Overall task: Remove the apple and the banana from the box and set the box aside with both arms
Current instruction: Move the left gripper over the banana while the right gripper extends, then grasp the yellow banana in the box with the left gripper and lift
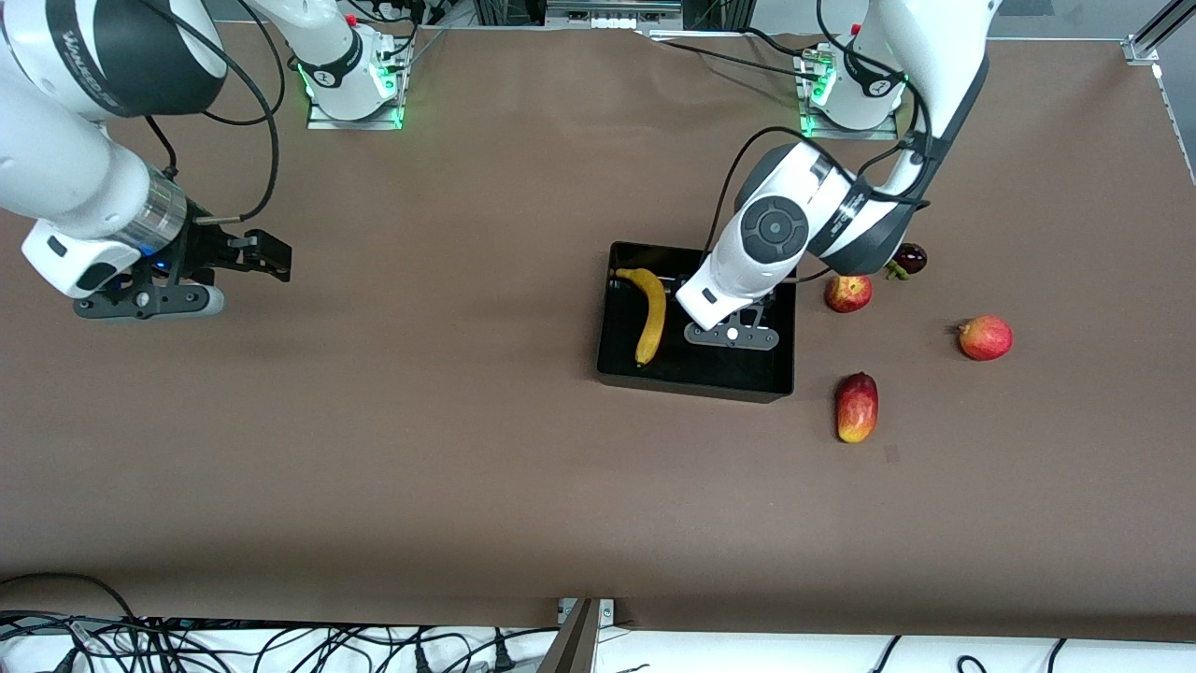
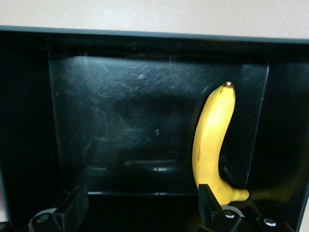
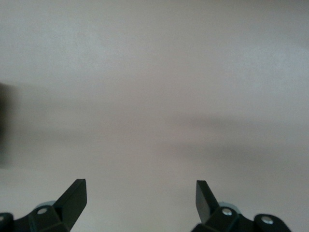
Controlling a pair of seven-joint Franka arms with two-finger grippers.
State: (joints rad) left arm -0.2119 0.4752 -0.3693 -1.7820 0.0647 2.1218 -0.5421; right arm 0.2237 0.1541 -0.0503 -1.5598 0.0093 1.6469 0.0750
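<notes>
The glossy black box [image 1: 691, 381] stands near the table's middle, toward the left arm's end. The yellow banana [image 1: 651, 314] lies in it along the wall nearer the right arm's end. My left gripper [image 1: 733, 336] is above the box beside the banana, open and empty. In the left wrist view the banana [image 2: 212, 140] lies on the box floor [image 2: 120, 111], by one finger of my left gripper [image 2: 140, 208]. The small red-yellow apple [image 1: 847, 293] sits on the table just outside the box. My right gripper [image 1: 149, 302] waits open and empty over bare table; it also shows in the right wrist view [image 3: 140, 198].
A redder round fruit [image 1: 985, 337], an oblong red-yellow mango [image 1: 857, 407] and a small dark purple fruit [image 1: 908, 259] lie on the brown table past the box toward the left arm's end. Cables run along the table edge nearest the front camera.
</notes>
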